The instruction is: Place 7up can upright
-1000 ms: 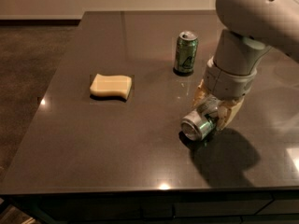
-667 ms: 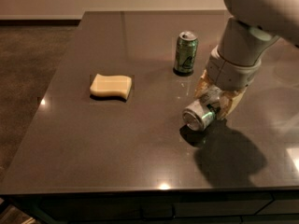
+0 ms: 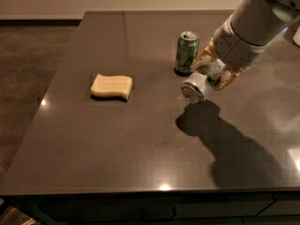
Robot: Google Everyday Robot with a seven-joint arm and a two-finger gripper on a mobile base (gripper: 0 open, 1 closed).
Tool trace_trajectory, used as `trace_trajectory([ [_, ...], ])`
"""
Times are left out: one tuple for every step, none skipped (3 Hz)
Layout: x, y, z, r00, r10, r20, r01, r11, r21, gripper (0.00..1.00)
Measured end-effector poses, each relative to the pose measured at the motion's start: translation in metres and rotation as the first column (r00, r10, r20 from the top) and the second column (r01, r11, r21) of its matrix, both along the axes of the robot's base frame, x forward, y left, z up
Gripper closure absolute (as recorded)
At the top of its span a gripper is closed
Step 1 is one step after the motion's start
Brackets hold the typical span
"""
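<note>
The 7up can (image 3: 198,86) is a silvery-white can held on its side, its end facing the camera, lifted above the dark table (image 3: 140,144). My gripper (image 3: 213,71) is shut on the 7up can, one tan finger on each side of its body. The can's shadow lies on the table below and to its right. The arm comes in from the upper right.
A darker green can (image 3: 186,52) stands upright just behind and left of the gripper. A yellow sponge (image 3: 111,86) lies to the left. The table's front edge runs along the bottom and its left edge slants by the carpeted floor.
The gripper has lifted the 7up can off the table and carried it a little up and toward the back of the table, with the can still on its side.
</note>
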State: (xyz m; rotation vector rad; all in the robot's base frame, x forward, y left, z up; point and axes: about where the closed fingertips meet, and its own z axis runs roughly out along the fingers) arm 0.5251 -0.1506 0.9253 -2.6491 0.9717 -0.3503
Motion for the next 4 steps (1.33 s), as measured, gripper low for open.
trace_trajectory([
  [0.000, 0.000, 0.000, 1.0000, -0.001, -0.001, 0.001, 1.000, 0.000, 1.00],
  [0.001, 0.002, 0.002, 0.9997, 0.022, 0.011, -0.022, 1.000, -0.007, 1.00],
  [0.005, -0.001, 0.008, 0.9909, 0.118, 0.065, -0.114, 0.992, -0.063, 1.00],
  [0.010, -0.007, 0.017, 0.9543, 0.254, 0.158, -0.232, 0.962, -0.141, 1.00],
])
